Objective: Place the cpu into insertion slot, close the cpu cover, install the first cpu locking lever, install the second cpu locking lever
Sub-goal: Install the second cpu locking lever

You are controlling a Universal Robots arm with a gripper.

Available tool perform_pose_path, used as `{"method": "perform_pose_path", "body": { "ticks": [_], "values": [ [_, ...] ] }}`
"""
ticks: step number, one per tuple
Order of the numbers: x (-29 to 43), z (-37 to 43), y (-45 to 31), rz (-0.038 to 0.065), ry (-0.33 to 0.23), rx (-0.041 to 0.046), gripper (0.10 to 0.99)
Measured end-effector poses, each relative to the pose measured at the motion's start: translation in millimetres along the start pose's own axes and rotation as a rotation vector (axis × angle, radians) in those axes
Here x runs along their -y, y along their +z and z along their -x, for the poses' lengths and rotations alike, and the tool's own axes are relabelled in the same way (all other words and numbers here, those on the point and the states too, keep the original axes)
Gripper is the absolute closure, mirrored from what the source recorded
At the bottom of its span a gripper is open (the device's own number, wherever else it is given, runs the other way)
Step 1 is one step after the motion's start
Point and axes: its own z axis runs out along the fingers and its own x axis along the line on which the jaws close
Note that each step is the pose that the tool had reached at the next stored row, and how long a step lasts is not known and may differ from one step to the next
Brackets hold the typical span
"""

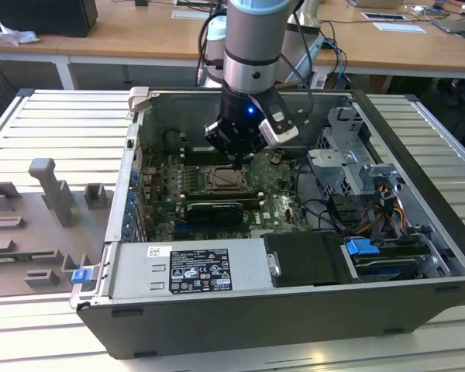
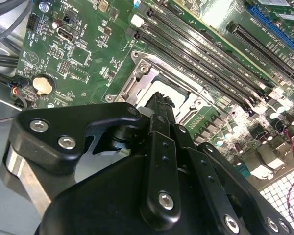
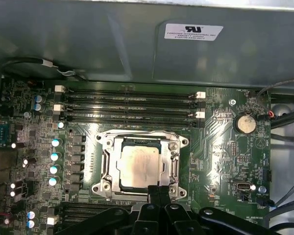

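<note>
The cpu (image 3: pixel 139 164) lies flat in the insertion slot (image 3: pixel 182 142) of the green motherboard (image 3: pixel 220 161), its pale face up. The silvery cpu cover (image 3: pixel 175 169) lies down around the chip as a frame. My gripper (image 3: pixel 159 192) hovers at one edge of the socket, its black fingers (image 3: pixel 154 193) pressed together with nothing between them. In the second wrist view a fingertip (image 2: pixel 159 102) hangs just over the socket's metal rim (image 2: pixel 148 68). In the exterior view my gripper (image 1: pixel 236 160) sits low inside the open computer case, right above the socket (image 1: pixel 224 180).
Long black memory slots (image 3: pixel 130 105) run beside the socket, and a coin battery (image 3: pixel 245 123) sits near it. A grey drive cage (image 1: pixel 345 159), cables (image 1: pixel 325 205) and the power supply (image 1: pixel 190 271) crowd the case. A grey fixture (image 1: pixel 50 190) stands at the exterior view's left.
</note>
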Motion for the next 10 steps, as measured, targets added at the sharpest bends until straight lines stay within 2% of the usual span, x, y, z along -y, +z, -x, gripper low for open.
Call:
{"method": "perform_pose_path", "body": {
  "ticks": [8, 10],
  "values": [
    [5.9, -0.3, -0.1, 0.003, 0.0, 0.0001, 0.98],
    [10.3, -0.5, 0.9, 0.015, 0.0, 0.0007, 0.98]
  ]
}}
